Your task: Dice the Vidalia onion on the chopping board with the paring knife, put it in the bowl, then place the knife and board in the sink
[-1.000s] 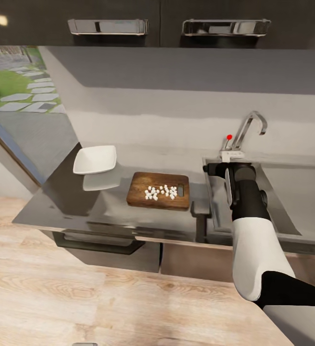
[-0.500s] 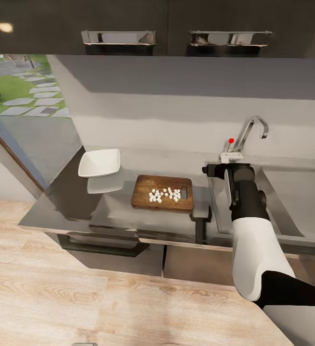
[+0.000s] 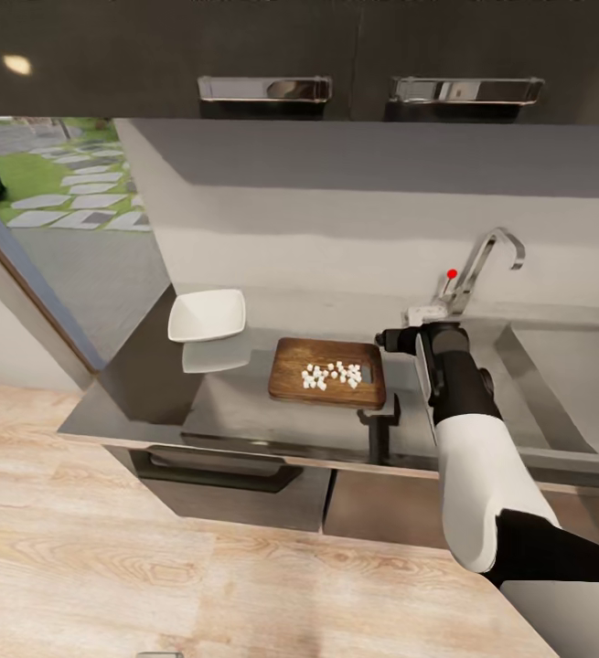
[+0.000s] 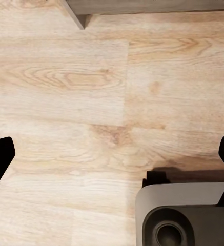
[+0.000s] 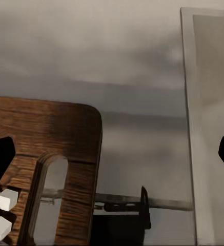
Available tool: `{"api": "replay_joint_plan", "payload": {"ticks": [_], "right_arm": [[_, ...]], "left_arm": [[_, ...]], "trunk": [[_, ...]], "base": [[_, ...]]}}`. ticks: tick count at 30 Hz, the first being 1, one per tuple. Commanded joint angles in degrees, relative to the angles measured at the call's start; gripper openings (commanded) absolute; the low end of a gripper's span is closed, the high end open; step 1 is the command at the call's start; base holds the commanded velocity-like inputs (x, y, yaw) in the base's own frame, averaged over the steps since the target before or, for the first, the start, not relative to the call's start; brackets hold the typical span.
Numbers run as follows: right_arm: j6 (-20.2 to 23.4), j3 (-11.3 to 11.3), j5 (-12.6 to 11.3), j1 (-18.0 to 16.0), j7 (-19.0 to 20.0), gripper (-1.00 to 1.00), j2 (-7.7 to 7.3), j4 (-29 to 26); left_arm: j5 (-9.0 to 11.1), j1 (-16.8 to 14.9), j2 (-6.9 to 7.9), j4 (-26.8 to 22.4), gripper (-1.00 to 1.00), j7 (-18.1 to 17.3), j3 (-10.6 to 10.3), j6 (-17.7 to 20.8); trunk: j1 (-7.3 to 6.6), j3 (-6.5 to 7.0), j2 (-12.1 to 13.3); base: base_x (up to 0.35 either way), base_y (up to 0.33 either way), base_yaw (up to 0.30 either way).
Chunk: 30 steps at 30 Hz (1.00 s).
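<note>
On the chopping board [image 3: 327, 373] — diced onion [image 3: 332, 375]

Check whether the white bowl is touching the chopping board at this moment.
Apart. The head view shows the bowl and the chopping board separated by a strip of bare grey countertop.

Soft even light; glossy countertop [image 3: 244, 402] reflections, perhaps slightly blurred render
</note>
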Motion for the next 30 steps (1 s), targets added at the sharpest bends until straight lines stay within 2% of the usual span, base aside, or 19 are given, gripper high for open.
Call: {"api": "replay_joint_plan", "payload": {"ticks": [1,17,30], "right_arm": [[0.13,-0.22,0.61,-0.06,0.53,1.0,0.08,0.23],[-0.25,-0.51,0.78,-0.06,0.27,1.0,-0.23,1.77],[-0.25,-0.67,0.79,-0.06,0.22,1.0,-0.3,1.8]], "left_arm": [[0.33,-0.08,-0.04,0.19,1.0,0.11,-0.49,-0.32],[0.33,-0.08,-0.07,0.19,1.0,0.11,-0.49,-0.28],[0.33,-0.08,-0.06,0.19,1.0,0.11,-0.51,-0.28]], "trunk": [[0.03,-0.07,-0.11],[0.03,-0.05,-0.11],[0.03,-1.0,-0.11]], "base": [[0.0,0.015,0.0],[0.0,0.002,0.0],[0.0,0.0,0.0]]}}
